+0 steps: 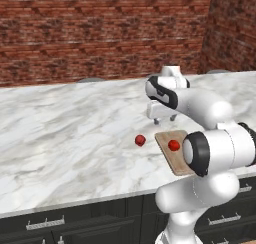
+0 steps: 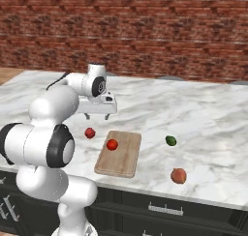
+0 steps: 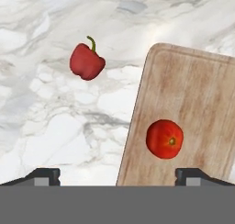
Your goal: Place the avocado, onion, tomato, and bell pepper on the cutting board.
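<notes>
The gripper (image 2: 100, 115) hangs open and empty, mid-left in the right base view. This view alone shows the avocado (image 2: 171, 140) and onion (image 2: 178, 175) at right on the table (image 2: 213, 119). The tomato (image 3: 165, 139) lies on the board (image 3: 193, 99); the pepper (image 3: 86, 61) sits at upper left in the hand view.

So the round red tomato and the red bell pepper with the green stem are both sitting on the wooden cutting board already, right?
Not quite. Only the round red tomato sits on the light-brown wooden cutting board. The red bell pepper with the green stem lies on the marble counter beside the board, clear of its edge, as the hand view shows.
</notes>
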Controlling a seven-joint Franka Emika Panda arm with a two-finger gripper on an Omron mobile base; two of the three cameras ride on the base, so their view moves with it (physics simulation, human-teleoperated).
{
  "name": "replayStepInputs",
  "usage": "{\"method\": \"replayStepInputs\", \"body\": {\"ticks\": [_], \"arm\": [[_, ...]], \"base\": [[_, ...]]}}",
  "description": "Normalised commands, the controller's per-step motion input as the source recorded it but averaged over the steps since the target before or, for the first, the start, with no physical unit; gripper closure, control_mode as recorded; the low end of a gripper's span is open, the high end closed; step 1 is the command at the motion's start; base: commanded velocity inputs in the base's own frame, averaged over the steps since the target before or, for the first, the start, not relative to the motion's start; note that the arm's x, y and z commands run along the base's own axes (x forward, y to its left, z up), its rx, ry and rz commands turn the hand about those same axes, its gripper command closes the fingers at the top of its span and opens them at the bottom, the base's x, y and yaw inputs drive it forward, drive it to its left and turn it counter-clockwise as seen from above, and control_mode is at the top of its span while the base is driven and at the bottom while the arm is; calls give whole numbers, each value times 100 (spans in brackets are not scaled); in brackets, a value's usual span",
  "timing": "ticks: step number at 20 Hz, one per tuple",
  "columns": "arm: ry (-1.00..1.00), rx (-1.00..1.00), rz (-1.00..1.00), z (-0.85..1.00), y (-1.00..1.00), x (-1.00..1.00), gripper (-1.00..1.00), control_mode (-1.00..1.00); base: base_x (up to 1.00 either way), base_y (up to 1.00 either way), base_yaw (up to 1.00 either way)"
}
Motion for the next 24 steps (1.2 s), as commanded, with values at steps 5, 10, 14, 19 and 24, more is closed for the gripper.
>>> {"method": "replayStepInputs", "body": {"ticks": [5,10,14,19,24], "arm": [[6,-1,0,1,58,0,-100,-100],[0,-3,-7,0,43,0,-100,-100],[0,-2,-12,-4,31,3,-100,-100],[0,-1,-12,-16,7,13,-100,-100],[1,0,-11,-20,0,16,-100,-100]], "base": [[0,0,0],[0,0,0],[0,0,0],[0,0,0],[0,0,0]]}}
